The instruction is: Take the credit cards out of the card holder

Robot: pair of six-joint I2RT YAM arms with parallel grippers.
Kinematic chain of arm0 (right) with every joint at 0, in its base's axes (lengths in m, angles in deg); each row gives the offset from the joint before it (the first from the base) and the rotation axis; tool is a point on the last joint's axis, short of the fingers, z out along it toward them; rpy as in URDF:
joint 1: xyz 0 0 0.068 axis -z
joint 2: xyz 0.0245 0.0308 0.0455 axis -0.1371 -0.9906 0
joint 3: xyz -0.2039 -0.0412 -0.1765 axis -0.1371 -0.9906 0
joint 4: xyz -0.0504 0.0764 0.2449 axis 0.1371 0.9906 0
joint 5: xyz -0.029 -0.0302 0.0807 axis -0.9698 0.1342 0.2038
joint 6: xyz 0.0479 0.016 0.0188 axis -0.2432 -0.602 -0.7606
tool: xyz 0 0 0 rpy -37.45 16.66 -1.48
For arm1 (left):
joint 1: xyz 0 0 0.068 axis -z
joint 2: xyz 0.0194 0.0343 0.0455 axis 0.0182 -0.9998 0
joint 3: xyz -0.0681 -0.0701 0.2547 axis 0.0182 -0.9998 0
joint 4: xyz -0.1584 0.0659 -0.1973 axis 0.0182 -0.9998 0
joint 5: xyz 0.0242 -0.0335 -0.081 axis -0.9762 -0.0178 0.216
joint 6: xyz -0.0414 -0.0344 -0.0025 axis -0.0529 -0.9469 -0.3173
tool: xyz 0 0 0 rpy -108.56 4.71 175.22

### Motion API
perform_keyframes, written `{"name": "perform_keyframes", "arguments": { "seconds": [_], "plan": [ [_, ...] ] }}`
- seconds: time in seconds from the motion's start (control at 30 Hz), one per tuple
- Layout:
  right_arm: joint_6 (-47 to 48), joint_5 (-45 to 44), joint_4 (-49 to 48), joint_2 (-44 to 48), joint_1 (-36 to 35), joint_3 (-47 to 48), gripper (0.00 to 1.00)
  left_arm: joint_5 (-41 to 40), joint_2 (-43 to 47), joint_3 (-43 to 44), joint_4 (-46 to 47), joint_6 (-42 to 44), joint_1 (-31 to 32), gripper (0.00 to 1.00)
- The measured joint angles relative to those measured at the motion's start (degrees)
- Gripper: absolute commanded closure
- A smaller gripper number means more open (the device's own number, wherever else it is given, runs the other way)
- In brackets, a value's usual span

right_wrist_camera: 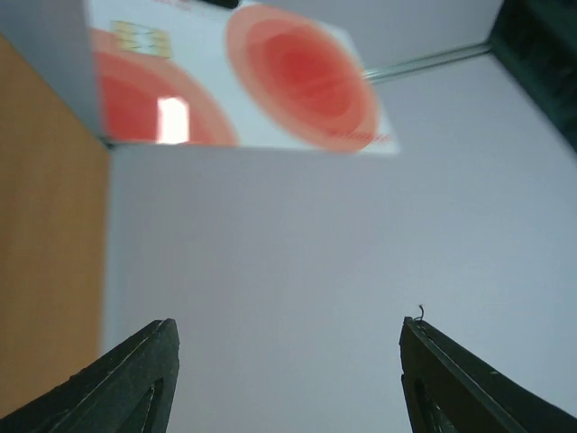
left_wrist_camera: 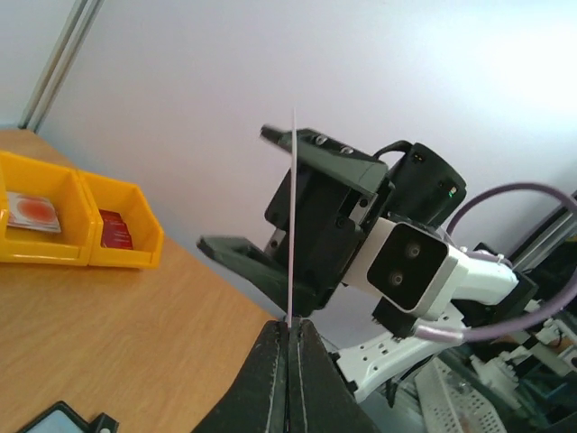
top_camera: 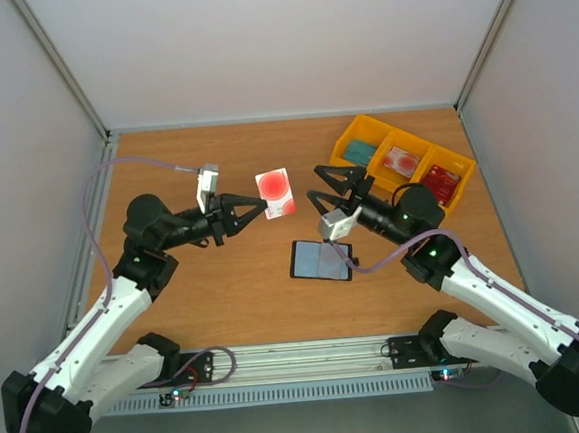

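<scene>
A credit card [top_camera: 276,193], white with red circles, hangs in the air above the table's middle, and my left gripper [top_camera: 262,207] is shut on its near edge. The left wrist view shows this card [left_wrist_camera: 292,216] edge-on, pinched between the shut fingers [left_wrist_camera: 290,323]. My right gripper [top_camera: 314,182] stands open just right of the card, with nothing between its fingers. In the right wrist view the card [right_wrist_camera: 243,81] floats above and left of the open gripper [right_wrist_camera: 288,327]. The dark grey-blue card holder [top_camera: 321,260] lies flat on the table below the right gripper.
A yellow three-compartment tray [top_camera: 347,140] sits at the back right, with a teal card [top_camera: 362,151], a red-and-white card [top_camera: 401,162] and a red card [top_camera: 439,178] in it. White walls close in the wooden table on three sides.
</scene>
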Motion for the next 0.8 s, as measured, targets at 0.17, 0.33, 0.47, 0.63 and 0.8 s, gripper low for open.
{"name": "perform_keyframes", "arguments": {
  "seconds": [0.17,0.33,0.47,0.63,0.8],
  "plan": [
    [10.8,-1.8,-11.8,-4.1,0.0,0.9,0.32,0.0,-3.5,2.7,-2.1,-4.0,0.3,1.00],
    [15.5,-1.4,-14.6,-3.3,-1.1,0.9,0.32,0.7,-5.7,5.4,-4.0,-5.3,1.5,1.00],
    [17.3,-1.9,-13.4,-2.7,-4.3,0.9,0.32,1.7,-6.4,7.0,-4.2,-5.6,1.8,1.00],
    [18.0,-2.7,-12.1,-2.8,-5.6,0.9,0.32,3.1,-6.7,7.3,-4.2,-6.0,2.1,1.00],
    [18.4,-3.1,-9.9,-3.1,-7.7,1.9,0.38,4.3,-7.0,7.3,-4.2,-6.1,2.6,1.00]
  ]
}}
